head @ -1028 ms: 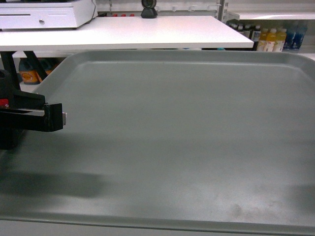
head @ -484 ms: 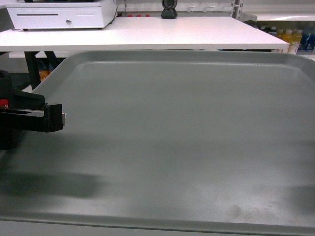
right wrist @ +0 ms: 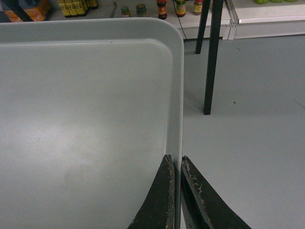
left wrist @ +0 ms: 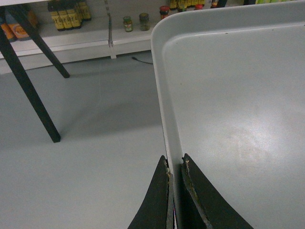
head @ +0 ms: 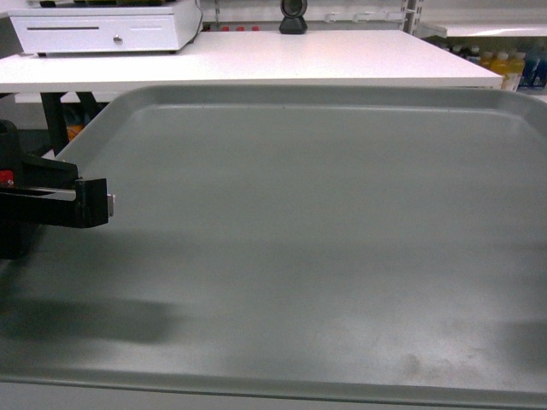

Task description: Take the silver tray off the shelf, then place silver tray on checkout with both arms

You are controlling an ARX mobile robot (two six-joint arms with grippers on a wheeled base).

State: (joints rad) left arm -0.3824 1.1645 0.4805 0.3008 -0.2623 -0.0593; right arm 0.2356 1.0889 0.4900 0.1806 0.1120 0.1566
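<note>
So the silver tray (head: 325, 248) fills most of my head view, held level off the floor, w/ the checkout (head: 256, 55) at 12 o'clock just past its far rim. My left gripper (left wrist: 175, 164) is pinched tight on the tray's left rim; my right gripper (right wrist: 176, 162) is pinched on the right rim. A cash drawer (head: 102, 30) sits on the checkout at 11 o'clock.

The silver tray (head: 325, 231) looks matt and smooth, with faint scuffs; the checkout (head: 282, 55) top is smooth white.
</note>
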